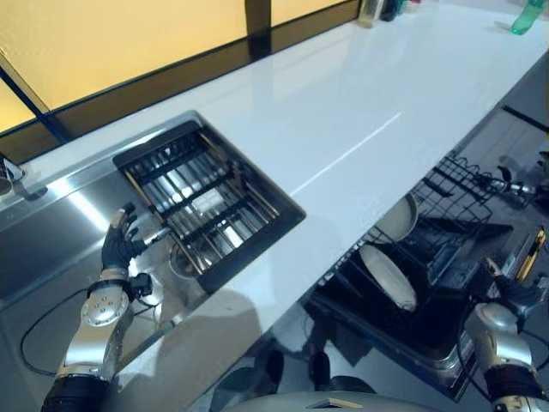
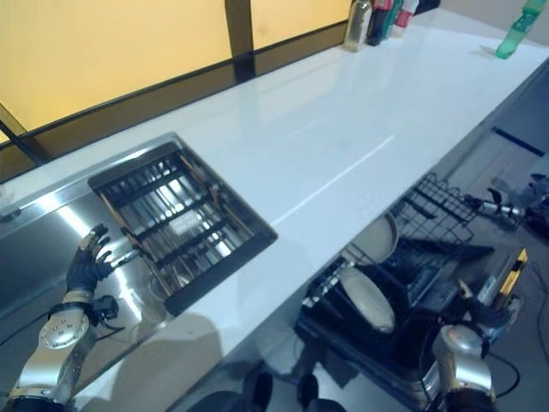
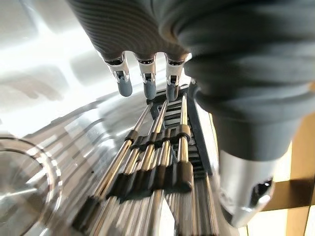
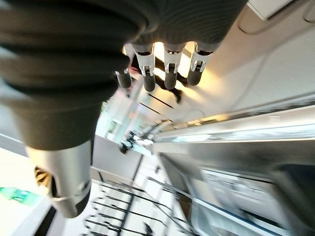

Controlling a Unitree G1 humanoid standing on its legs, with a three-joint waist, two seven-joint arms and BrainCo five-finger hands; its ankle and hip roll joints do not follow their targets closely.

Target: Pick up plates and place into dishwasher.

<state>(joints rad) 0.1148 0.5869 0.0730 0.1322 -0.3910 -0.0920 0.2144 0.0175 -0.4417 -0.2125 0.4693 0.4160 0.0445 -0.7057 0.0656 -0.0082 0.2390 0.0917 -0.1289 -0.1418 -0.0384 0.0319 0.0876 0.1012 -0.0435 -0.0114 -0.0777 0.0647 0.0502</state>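
Note:
Two white plates stand in the lower dishwasher rack, which is pulled out under the counter: one plate near the front, another plate behind it. My left hand hovers in the steel sink, beside the dark drying rack; its fingers are straight and hold nothing. My right hand is low at the right, by the open dishwasher door. In the right wrist view its fingers are relaxed and empty.
A long white countertop runs to the far right, with bottles at its far end and a green bottle near the right edge. A drain lies in the sink floor.

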